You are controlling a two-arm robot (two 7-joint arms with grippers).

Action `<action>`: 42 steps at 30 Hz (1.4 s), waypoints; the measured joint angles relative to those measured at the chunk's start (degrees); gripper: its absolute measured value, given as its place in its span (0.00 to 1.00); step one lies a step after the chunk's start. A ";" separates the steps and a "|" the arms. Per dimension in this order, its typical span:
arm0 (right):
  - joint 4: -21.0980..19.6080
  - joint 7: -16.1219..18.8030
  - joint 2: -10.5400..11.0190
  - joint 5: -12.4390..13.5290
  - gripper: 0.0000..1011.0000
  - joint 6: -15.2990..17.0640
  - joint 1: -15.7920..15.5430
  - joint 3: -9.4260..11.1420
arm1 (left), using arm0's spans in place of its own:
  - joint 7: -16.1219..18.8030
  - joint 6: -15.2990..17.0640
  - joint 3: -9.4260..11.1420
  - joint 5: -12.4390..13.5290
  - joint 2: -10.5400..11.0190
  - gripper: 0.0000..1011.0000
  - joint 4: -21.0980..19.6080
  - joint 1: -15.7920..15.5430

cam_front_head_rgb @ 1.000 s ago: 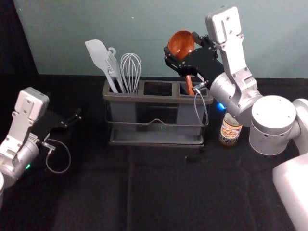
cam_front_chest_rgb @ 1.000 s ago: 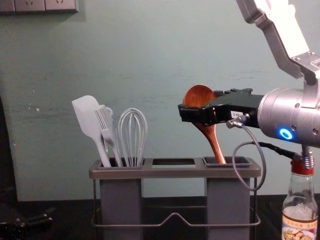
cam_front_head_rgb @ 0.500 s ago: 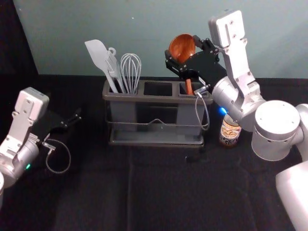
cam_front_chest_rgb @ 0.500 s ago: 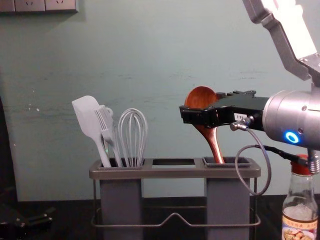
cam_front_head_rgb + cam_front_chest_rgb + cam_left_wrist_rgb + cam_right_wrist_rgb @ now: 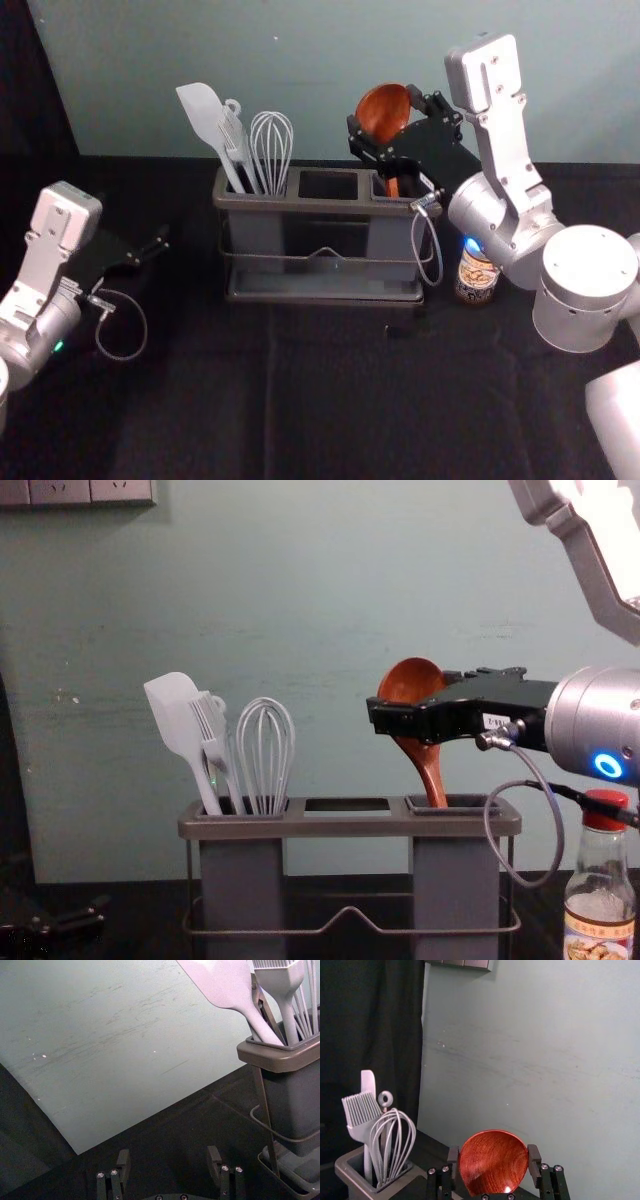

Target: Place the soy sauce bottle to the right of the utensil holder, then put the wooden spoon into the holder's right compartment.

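Utensil holder [image 5: 300, 206] stands on the black-covered desk [image 5: 330, 410], with three openings side by side along its top and one long tray [image 5: 325, 286] low beneath them.

Four utensils share the left compartment [image 5: 242, 880]: one white spatula [image 5: 172, 708], one brush [image 5: 208, 725], one whisk [image 5: 272, 148] and one ring-ended tool [image 5: 385, 1099], perhaps a pair of scissors, though the others partly cover it. Right of it comes the middle opening [image 5: 347, 805]. One wooden spoon [image 5: 383, 112] has the lower end of its handle inside the right compartment [image 5: 455, 880], its bowl up above the rim and leaning left.

Of the two grippers, the right end effector [image 5: 381, 110] is above the right compartment, grasping the spoon by its bowl, one finger against each side. The left end effector [image 5: 150, 248] hangs over the desk, left of the holder, released, its jaws well apart.

One soy sauce bottle [image 5: 477, 274], clear glass with a red cap [image 5: 604, 810], stands upright on the desk just beside the holder's right end, apart from it, beneath the right arm [image 5: 512, 215].
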 joint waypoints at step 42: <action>-0.27 0.08 0.17 -0.03 0.99 0.58 -0.61 -0.14 | 0.00 0.00 0.00 0.00 0.00 0.99 0.00 0.00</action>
